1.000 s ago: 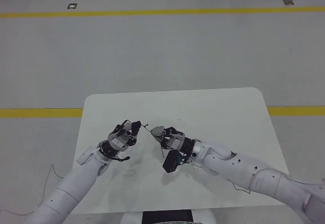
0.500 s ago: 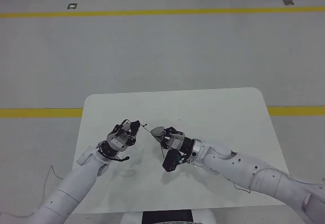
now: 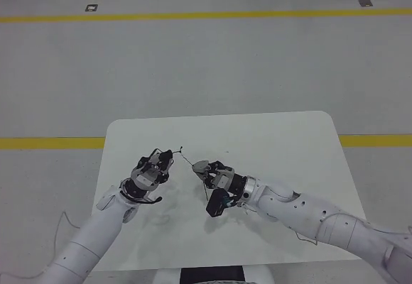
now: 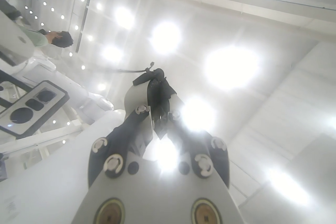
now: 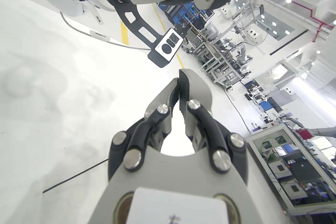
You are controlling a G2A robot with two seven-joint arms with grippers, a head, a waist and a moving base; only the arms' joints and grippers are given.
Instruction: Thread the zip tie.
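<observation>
The left hand (image 3: pixel 165 158) hangs above the white worktop (image 3: pixel 277 142), left of its middle, with its fingers pressed together on the black zip tie (image 3: pixel 186 157) close to the tie's head. In the left wrist view the hand (image 4: pixel 155 80) is turned upward. The small head of the zip tie (image 4: pixel 131 70) juts out just past the fingertips, and the thin strap runs off to one side from there. The right hand (image 3: pixel 197 167) sits just beside the left one, nearer the middle of the worktop, and the two point toward each other with a short gap between them. The strap crosses that gap at a slant and meets the right hand's fingertips. In the right wrist view this hand (image 5: pixel 179 86) has its two ribbed pads closed flat against one another with no gap at the tips. The pinch point on the strap is hidden by the fingers themselves. A straight length of the zip tie (image 5: pixel 76 174) comes out from behind the hand and slants across over the pale worktop. In the top view this free tail shows as a thin dark line running toward the robot from under the right hand.
</observation>
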